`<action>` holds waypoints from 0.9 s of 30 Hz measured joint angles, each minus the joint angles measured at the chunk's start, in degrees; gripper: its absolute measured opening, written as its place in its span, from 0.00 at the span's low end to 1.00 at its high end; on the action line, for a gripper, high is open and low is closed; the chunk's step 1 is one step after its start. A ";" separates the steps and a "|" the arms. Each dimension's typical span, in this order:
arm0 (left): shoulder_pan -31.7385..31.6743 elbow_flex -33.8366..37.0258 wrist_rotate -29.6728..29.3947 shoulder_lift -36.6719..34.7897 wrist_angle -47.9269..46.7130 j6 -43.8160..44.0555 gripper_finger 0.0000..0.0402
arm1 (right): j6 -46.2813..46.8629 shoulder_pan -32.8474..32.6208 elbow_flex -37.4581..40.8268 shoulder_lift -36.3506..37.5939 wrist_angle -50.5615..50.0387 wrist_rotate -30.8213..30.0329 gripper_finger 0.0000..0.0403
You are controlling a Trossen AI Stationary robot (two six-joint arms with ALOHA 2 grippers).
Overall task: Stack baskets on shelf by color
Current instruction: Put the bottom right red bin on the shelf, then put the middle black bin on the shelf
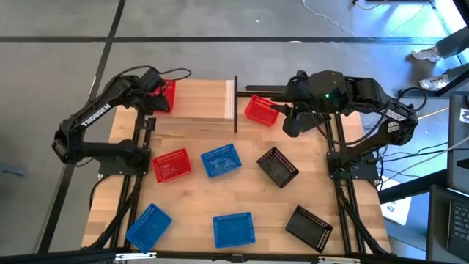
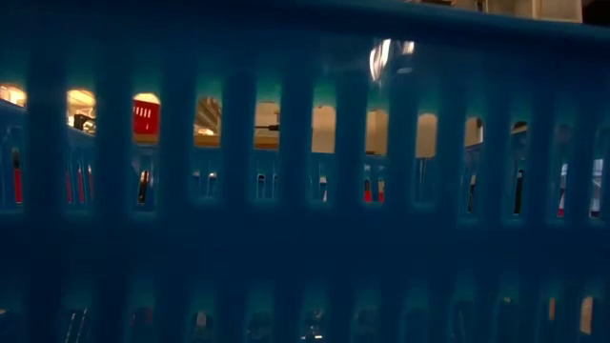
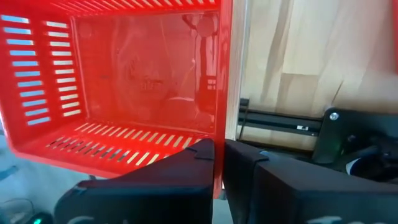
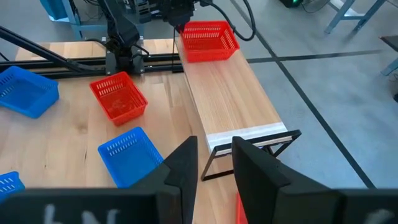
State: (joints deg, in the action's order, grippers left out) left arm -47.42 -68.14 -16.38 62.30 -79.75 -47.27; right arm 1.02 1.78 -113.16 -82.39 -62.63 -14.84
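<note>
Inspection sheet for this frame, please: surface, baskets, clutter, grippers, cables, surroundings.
Surface: wooden table, pale shelf at its far edge.
Job's things: one red basket on the shelf's left end; second red past its right end; third red, three blue and two black on the table. Third black not seen.
Clutter: nothing seen.
Grippers: left gripper shut on the left red basket's wall; right gripper open, past the shelf's right end.
Cables: floor cable.
Surroundings: a person's shoes.

Three red baskets (image 1: 171, 166), three blue (image 1: 220, 160), seemingly two black (image 1: 278, 167).
</note>
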 joint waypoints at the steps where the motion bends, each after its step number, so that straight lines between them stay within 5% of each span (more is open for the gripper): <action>1: -0.45 0.01 -0.01 0.00 -0.06 -0.02 0.02 | 0.00 0.00 0.00 0.00 0.00 0.01 0.25; 14: -2.38 0.04 -0.04 0.02 0.07 -2.29 0.13 | -0.02 0.00 0.00 -0.02 0.00 0.01 0.25; 27: -2.34 0.04 -2.64 -2.10 3.10 -1.29 0.13 | -0.24 0.00 0.00 -0.02 0.00 -0.02 0.25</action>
State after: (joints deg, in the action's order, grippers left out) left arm -49.76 -68.10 -19.03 60.20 -76.64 -48.56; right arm 0.78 1.78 -113.16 -82.41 -62.63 -14.85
